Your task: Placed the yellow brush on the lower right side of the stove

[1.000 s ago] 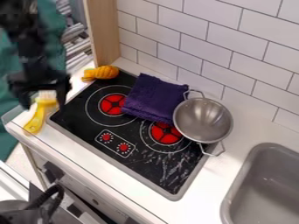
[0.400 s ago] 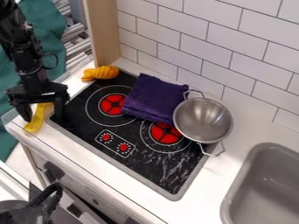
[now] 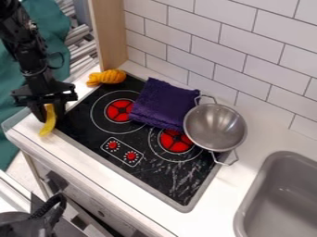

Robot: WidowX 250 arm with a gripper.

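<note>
Beside one stove, one claw grips one brush.

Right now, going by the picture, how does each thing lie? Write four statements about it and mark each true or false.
1. The yellow brush is between the fingers of the gripper. True.
2. The purple cloth lies in the sink. False: it lies on the stove.
3. The metal bowl has two handles. True.
4. The brush is at the stove's lower right. False: it is by the left end.
</note>
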